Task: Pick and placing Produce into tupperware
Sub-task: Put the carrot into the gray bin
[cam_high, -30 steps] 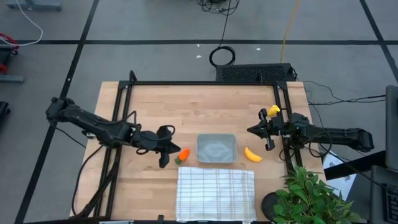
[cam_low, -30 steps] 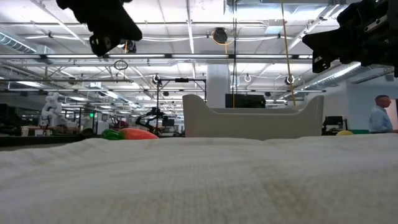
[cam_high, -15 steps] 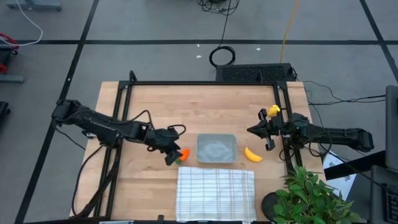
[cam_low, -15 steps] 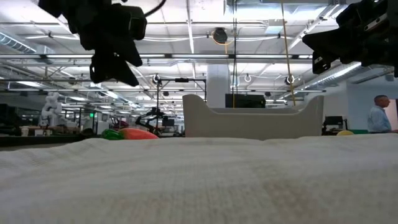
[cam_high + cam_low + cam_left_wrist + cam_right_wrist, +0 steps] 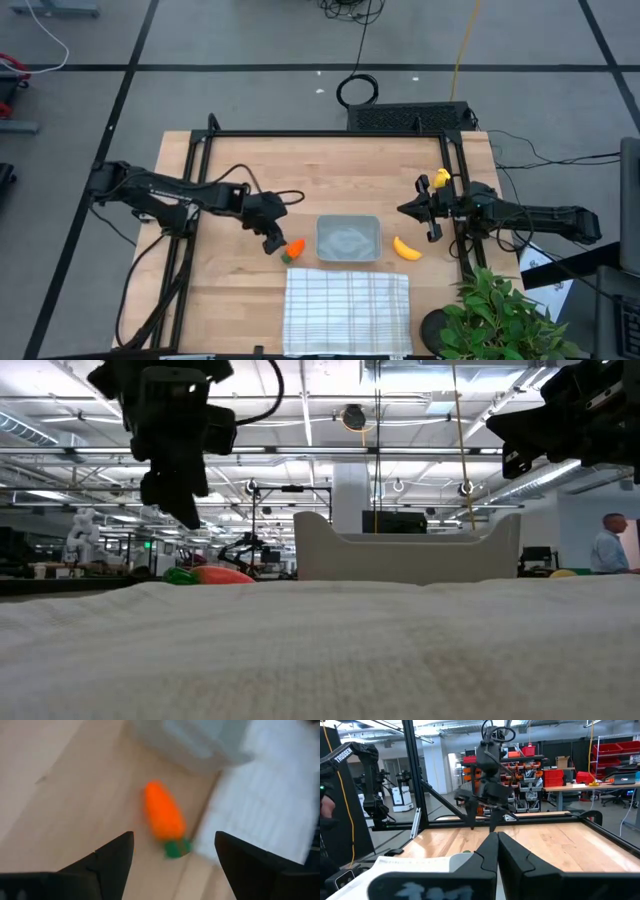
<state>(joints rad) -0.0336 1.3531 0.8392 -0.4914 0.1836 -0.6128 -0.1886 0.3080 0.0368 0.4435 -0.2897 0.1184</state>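
The left gripper (image 5: 273,240) is hovering wide open and empty just beside the small orange toy carrot with a green top (image 5: 293,249), which is lying on the wooden table (image 5: 250,170) next to the translucent grey plastic tupperware (image 5: 348,239), and a closing finger risks nudging it away.

A light wooden counter (image 5: 330,175) is sitting on a grey floor crossed by dark lines. A white cloth with thin grid stripes (image 5: 347,311) is lying flat at the counter's 6 o'clock edge. A leafy green potted plant (image 5: 505,318) is standing at the 4 o'clock corner. A coiled black cable (image 5: 357,91) is resting on the floor at 12 o'clock. Beyond the counter, a person in a light shirt (image 5: 608,547) is standing far off at 3 o'clock.
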